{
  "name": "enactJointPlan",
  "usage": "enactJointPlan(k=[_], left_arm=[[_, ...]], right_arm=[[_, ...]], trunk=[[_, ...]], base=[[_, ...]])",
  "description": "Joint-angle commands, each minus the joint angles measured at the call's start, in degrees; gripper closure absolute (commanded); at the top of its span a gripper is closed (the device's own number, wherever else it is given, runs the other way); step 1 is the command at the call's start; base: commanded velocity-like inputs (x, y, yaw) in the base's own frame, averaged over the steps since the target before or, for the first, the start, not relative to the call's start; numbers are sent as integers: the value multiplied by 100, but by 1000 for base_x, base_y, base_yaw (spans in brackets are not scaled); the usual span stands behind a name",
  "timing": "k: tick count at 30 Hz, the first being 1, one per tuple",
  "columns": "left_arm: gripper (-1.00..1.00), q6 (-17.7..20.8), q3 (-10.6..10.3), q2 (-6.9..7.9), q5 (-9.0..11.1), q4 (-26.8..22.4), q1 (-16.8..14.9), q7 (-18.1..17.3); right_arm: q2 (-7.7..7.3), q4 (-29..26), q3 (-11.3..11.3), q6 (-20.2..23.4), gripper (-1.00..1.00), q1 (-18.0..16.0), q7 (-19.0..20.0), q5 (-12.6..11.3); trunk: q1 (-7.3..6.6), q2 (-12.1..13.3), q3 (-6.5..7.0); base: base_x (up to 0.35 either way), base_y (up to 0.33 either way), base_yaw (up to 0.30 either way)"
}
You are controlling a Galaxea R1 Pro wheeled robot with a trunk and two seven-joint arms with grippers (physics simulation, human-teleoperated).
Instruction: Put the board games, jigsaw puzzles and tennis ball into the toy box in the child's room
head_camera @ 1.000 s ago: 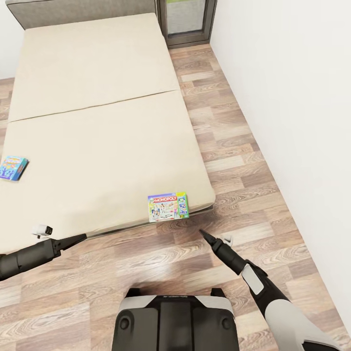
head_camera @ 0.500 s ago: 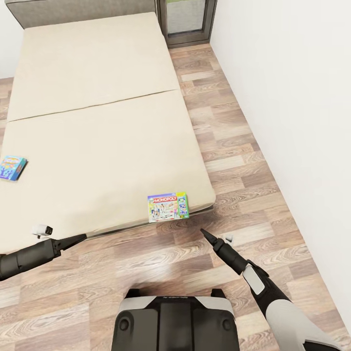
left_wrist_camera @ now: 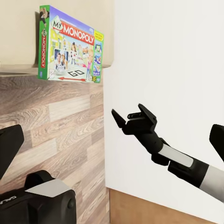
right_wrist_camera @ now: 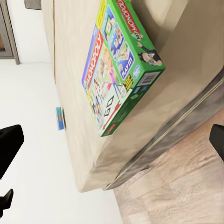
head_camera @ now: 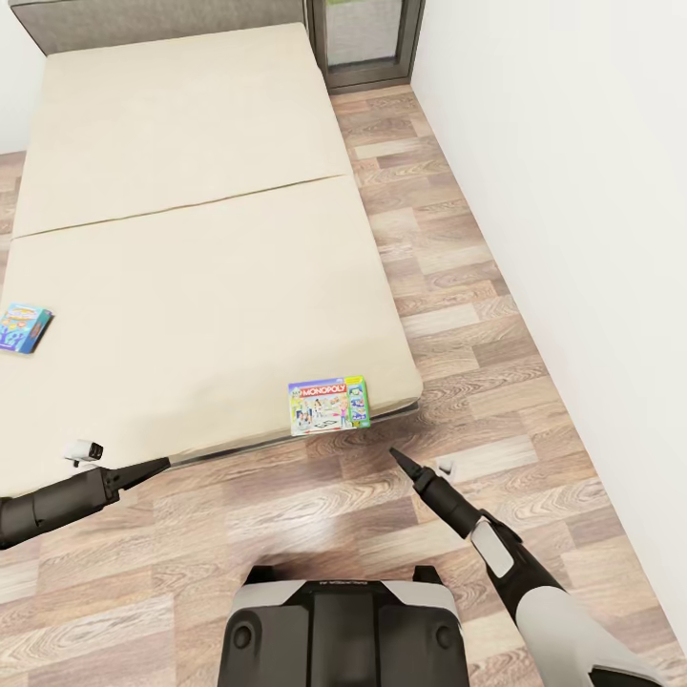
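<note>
A green My Monopoly board game [head_camera: 328, 405] lies flat at the near corner of the beige bed [head_camera: 191, 239]; it also shows in the left wrist view [left_wrist_camera: 70, 46] and the right wrist view [right_wrist_camera: 119, 60]. A second, blue board game [head_camera: 24, 327] lies at the bed's left edge, small in the right wrist view [right_wrist_camera: 59, 118]. My right gripper [head_camera: 395, 454] hovers over the floor just right of and in front of the Monopoly box, open and empty [left_wrist_camera: 127, 112]. My left gripper [head_camera: 162, 464] is open and empty at the bed's near edge, well left of the box.
Wood floor [head_camera: 448, 315] runs between the bed and the white wall [head_camera: 592, 239] on the right. A dark-framed door or cabinet [head_camera: 364, 43] stands at the far end beside the grey headboard [head_camera: 143, 17]. My base [head_camera: 343, 630] is just in front of the bed.
The right gripper has hardly moved. The left arm and both board games are unchanged.
</note>
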Motion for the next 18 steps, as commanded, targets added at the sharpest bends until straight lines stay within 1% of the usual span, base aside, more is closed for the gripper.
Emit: enactJointPlan(k=[1,3,5,13,18], left_arm=[[-100,60,1,1,-10,-2,-1,-24],[-100,60,1,1,-10,-2,-1,-24],[-100,60,4,1,-10,-2,-1,-24],[-100,60,9,6,-10,-2,-1,-24],[-100,60,10,8,-10,-2,-1,-24]], right_arm=[[7,6,-7,12,-100,-2,18,-35],[21,20,-2,-143,-100,-2,11,-35],[24,24,-2,-195,-100,-2,5,-35],[28,32,3,-259,-100,-3,-5,-38],[30,37,-15,-260,-100,-3,-15,-49]], trunk=[[23,-45,-21],[67,-125,-57],[111,-206,-93],[111,-206,-93],[221,-406,-183]], base=[[0,0,0],[0,0,0],[0,0,0],[0,0,0],[0,0,0]])
